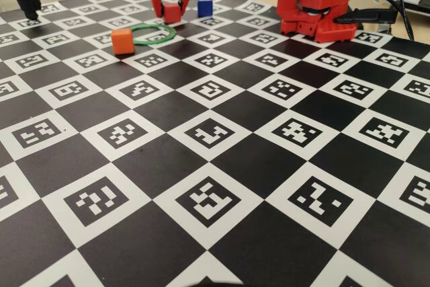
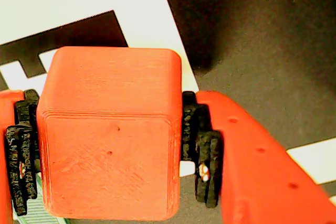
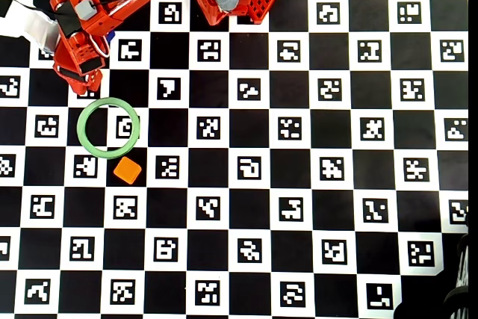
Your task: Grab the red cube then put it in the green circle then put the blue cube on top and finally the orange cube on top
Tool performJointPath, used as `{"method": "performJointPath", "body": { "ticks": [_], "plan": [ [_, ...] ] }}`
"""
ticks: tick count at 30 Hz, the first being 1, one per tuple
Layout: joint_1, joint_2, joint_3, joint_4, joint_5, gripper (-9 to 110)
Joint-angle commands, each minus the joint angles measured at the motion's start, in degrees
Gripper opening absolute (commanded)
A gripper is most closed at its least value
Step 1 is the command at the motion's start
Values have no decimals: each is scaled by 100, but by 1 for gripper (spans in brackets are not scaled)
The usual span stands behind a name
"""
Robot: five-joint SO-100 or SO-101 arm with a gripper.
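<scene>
Over checkered board, claw (image 2: 113, 156) grips matte red cube (image 2: 110, 135).

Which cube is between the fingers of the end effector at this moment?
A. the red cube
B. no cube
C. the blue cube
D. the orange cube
A: in the wrist view the red cube sits clamped between the end effector's pads, while the orange cube lies free beside the green circle.

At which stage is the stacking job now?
Nothing is placed yet: the green circle is empty. In hand: the end effector grips the red cube, behind the circle. Left: placing it, then stacking the blue cube and the orange cube.
</scene>
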Motion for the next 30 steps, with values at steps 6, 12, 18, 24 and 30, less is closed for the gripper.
{"method": "performJointPath", "body": {
  "ticks": [6,12,18,24,30],
  "plan": [
    [-53,97,-44,-88,0,10],
    [18,176,-422,316,9,10],
    [0,334,-1397,1213,44,10],
    [-88,360,-2742,2364,-149,10],
    [-299,387,-3771,3278,-519,9]
  ]
}}
